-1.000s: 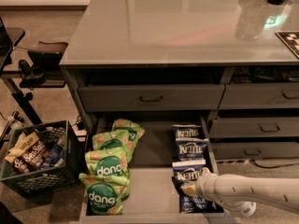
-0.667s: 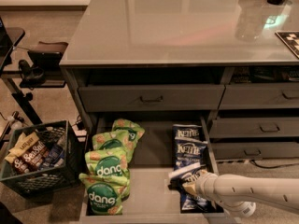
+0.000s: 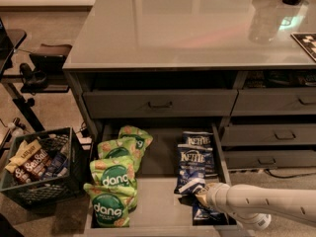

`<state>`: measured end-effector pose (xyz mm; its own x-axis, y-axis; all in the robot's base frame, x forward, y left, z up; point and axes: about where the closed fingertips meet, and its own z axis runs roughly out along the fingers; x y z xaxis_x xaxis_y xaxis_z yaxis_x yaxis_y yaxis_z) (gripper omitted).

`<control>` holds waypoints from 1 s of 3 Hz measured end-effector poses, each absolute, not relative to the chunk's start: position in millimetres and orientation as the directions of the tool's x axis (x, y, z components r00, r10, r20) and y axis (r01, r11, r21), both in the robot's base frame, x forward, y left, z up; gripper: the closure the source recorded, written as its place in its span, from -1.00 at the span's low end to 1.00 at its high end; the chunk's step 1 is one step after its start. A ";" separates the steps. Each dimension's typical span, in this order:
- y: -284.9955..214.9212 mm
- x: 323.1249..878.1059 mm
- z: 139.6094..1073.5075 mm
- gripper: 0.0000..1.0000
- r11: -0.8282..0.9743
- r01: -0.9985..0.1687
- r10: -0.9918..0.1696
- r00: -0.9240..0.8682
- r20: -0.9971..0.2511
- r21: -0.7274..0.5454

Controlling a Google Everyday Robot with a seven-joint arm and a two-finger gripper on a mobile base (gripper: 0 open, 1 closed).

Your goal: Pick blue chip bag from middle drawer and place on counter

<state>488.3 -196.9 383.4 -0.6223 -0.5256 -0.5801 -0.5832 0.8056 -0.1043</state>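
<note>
Left of the middle drawer (image 3: 157,201): black crate (image 3: 42,184) of snacks on the floor.
Drawer's left half: green dang bags (image 3: 114,181), stacked and overlapping.
Drawer's right half: three dark Kettle bags in a row, front to back. I take the front one as the target blue chip bag (image 3: 192,164); it lies in the drawer.
Gripper (image 3: 201,193): at that bag's near edge, with the arm entering from the drawer's right. Hold state: cannot tell.
Judgement: grasp step in hand.
Next: confirm the hold, lift clear of the drawer's sides, then carry up to the counter (image 3: 187,23) above the drawer.

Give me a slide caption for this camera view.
Gripper at a blue chip bag in the open middle drawer, green snack bags alongside, grey counter above.
</note>
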 end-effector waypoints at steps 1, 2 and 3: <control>-194.2 478.2 414.7 1.00 0.775 -0.617 -0.557 -0.569 -0.605 -0.133; -193.2 464.5 471.4 1.00 0.718 -0.667 -0.614 -0.471 -0.634 -0.199; -195.3 461.7 535.5 1.00 0.625 -0.725 -0.678 -0.321 -0.661 -0.289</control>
